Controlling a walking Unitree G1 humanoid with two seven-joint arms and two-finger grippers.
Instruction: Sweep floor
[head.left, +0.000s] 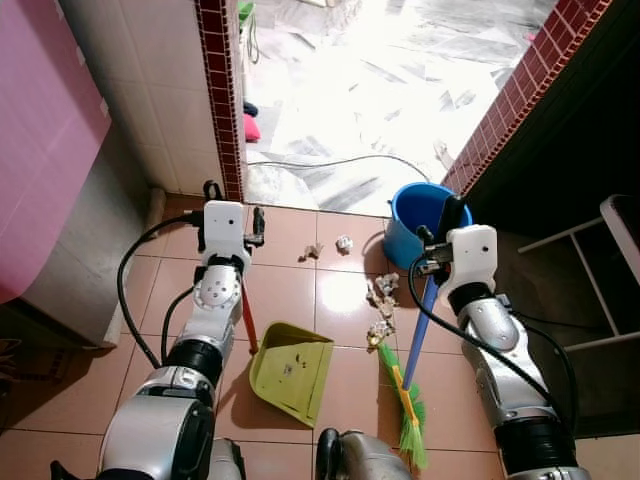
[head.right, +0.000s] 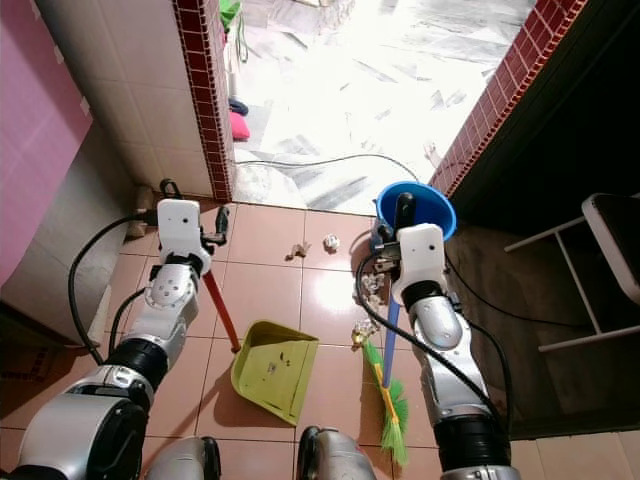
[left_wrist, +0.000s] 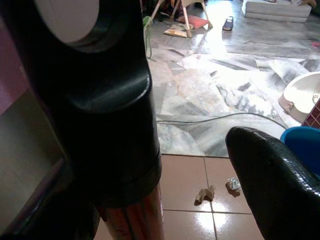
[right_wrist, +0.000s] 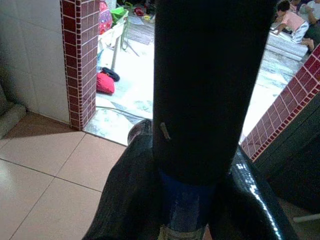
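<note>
On your left, the left gripper (head.left: 256, 226) is open around the red handle (head.left: 247, 316) of the dustpan (head.left: 290, 367). One dustpan, yellow-green, flat on the tan tiled floor (head.left: 290, 290). Its handle rises from the pan's left side and leans up toward the gripper; from the left wrist view the fingers (left_wrist: 275, 175) sit either side of that dark-capped shaft.

Scraps next: two small crumpled bits, (head.left: 311, 252) and (head.left: 344, 243), lie apart near the marble threshold. A looser cluster of paper scraps (head.left: 381, 290) sits between pan and broom, with one more clump (head.left: 380, 331) just beside the bristles.

One broom (head.left: 410, 390). Long axis runs steeply: green and yellow bristles (head.left: 412, 425) down on the tile toward the robot, blue shaft climbing away to the right gripper (head.left: 440, 235), jaws closed around the black upper grip. In the right wrist view both fingers (right_wrist: 130, 200) hug the shaft.

One blue bucket (head.left: 420, 215) stands just behind the broom, at the red-tiled wall's foot.
</note>
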